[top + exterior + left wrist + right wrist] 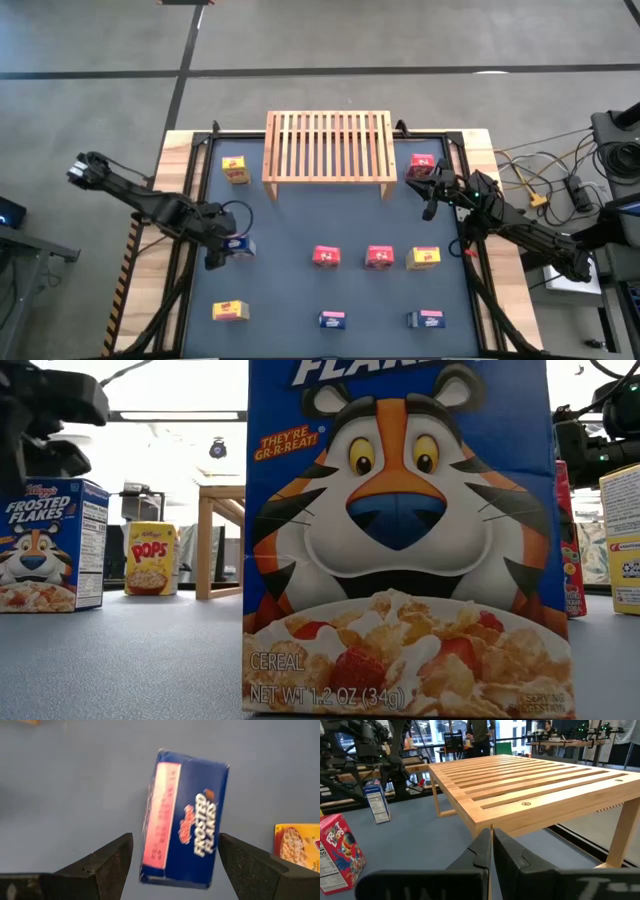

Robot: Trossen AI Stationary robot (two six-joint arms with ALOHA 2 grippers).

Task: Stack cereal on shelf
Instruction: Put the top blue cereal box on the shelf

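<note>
Left gripper (175,865) hangs over a blue cereal box (185,837) at the table's left, jaws open and straddling it, not yet gripping. It should lower squarely, then close on the broad faces. Right gripper (491,847), jaws closed, waits beside the shelf (328,145).

Yellow plug (538,200) and cables (560,170) beside table (290,220)
</note>
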